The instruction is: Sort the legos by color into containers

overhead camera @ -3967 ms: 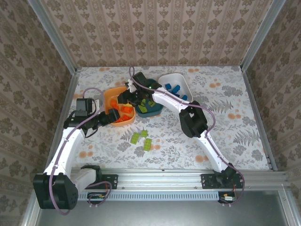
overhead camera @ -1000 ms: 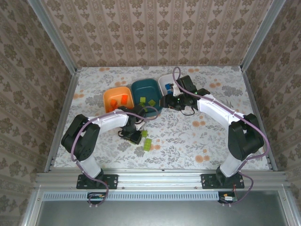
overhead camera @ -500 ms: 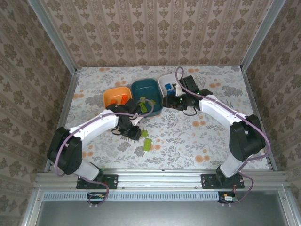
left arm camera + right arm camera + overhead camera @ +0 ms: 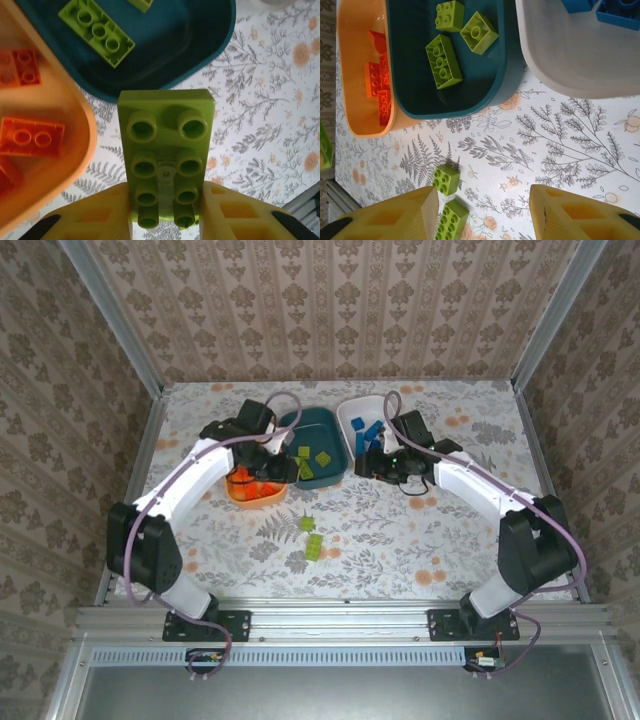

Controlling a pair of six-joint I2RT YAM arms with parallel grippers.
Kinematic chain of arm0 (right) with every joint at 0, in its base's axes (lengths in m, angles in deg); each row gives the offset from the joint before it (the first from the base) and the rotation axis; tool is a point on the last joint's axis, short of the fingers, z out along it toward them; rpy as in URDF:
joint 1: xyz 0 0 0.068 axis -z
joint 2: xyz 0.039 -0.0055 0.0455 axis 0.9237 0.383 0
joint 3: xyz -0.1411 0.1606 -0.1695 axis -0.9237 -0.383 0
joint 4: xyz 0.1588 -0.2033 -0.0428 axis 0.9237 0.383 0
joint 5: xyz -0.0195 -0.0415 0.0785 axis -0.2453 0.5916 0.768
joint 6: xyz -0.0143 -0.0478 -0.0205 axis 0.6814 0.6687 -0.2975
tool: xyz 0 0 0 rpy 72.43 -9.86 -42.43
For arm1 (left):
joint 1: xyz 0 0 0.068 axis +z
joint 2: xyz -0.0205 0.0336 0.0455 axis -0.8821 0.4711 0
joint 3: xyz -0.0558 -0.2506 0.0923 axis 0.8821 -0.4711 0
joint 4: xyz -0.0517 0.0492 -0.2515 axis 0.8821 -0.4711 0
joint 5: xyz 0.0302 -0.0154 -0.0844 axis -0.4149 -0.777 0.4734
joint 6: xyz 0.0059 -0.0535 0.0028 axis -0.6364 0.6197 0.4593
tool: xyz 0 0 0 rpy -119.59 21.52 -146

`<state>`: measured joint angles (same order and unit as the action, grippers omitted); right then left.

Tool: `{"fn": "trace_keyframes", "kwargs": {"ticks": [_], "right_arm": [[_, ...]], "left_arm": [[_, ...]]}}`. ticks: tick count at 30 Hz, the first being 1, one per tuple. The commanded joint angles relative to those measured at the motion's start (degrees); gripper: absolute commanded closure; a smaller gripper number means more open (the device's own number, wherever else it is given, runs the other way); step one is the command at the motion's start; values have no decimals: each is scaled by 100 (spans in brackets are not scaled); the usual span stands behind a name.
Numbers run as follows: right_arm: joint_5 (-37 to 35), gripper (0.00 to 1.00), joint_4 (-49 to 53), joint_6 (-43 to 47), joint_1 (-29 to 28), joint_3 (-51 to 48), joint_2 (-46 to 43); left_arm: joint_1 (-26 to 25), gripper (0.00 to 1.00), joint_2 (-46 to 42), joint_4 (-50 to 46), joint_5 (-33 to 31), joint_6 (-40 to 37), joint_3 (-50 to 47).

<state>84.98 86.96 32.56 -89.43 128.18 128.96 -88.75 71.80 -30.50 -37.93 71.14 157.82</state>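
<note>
- Top external: the left gripper [image 4: 272, 470] hangs over the orange rounded-rectangular plastic dish [image 4: 236, 492]. That dish sits at 8 o'clock of the dark teal plastic dish [image 4: 320, 430], and the white plastic dish [image 4: 350, 408] stands at its 2 o'clock. The right gripper [image 4: 362, 465] is at 6 o'clock of the white dish. Loose lime green studded bricks [image 4: 314, 547] lie on the floral table [image 4: 450, 530] at 6 o'clock of the teal dish.
- Left wrist: the jaws are clamped on a lime green two-by-four brick [image 4: 167, 145], studs toward the camera, its far end near the teal dish's rim. Orange bricks [image 4: 31, 136] lie in the orange dish at 9 o'clock.
- Right wrist: the yellow fingers [image 4: 395, 215] stand apart with nothing between them. Three lime pieces lie in the teal dish at 11 o'clock, and blue bricks [image 4: 620, 12] lie in the white dish at 1 o'clock.
</note>
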Motion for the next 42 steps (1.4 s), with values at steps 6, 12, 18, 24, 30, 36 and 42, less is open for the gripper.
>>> {"fn": "trace_keyframes", "kwargs": {"ticks": [6,12,18,24,30,36,42], "right_arm": [[-212,47,545,307,16,-374,-762],[-291,47,678,343,16,-638,-1157],[-387,46,971,444,13,-808,-1378],[-445,46,1017,513,13,-926,-1470],[-390,46,1077,635,7,-820,-1291],[-313,46,988,602,-43,-715,-1112],[-389,46,867,719,-527,-672,-811]], "left_arm": [[43,67,1587,-88,-82,4,1573],[41,67,2569,-353,-330,55,2542],[46,66,3361,-628,-552,118,3278],[43,63,3665,-666,-543,167,3595],[40,51,3631,-635,-508,193,3650],[207,45,3358,-510,-485,268,3491],[321,43,2545,-375,-543,234,3068]]}}
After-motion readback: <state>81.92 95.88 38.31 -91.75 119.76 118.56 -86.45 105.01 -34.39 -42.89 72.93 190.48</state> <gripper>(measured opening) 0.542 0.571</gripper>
